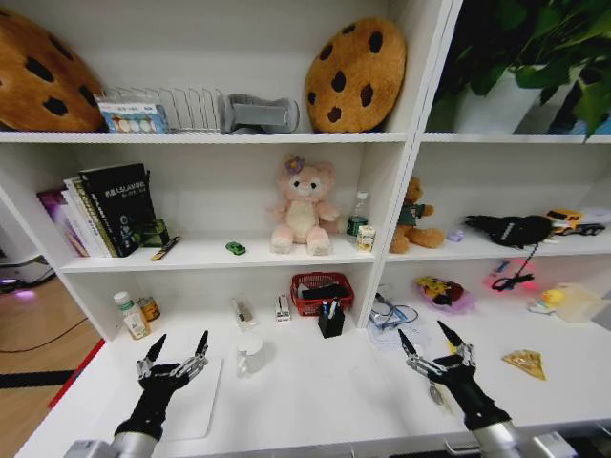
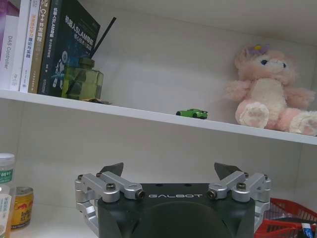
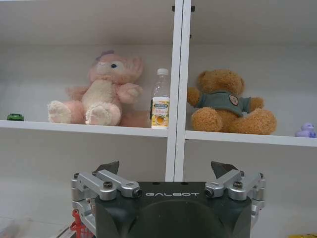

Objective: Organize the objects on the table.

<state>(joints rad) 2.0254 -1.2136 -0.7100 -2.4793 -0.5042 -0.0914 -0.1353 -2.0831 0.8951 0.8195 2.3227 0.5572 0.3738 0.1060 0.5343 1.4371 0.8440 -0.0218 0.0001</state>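
Pre-grasp stage: left tool [image 1: 177, 348] and right tool [image 1: 435, 341], fingers apart, empty above bench [image 1: 305, 401]; next move requires selecting an item.

— what sort of place is this?
— a home study or a child's room: a white desk [image 1: 315, 401] under white shelves [image 1: 220, 253] of books [image 1: 100, 210], a pink plush toy [image 1: 303, 205], a teddy bear [image 1: 415, 218] and cookie-shaped cushions [image 1: 355, 76].
— anything else?
— a leafy plant [image 1: 535, 43] by the shelves' top right corner.
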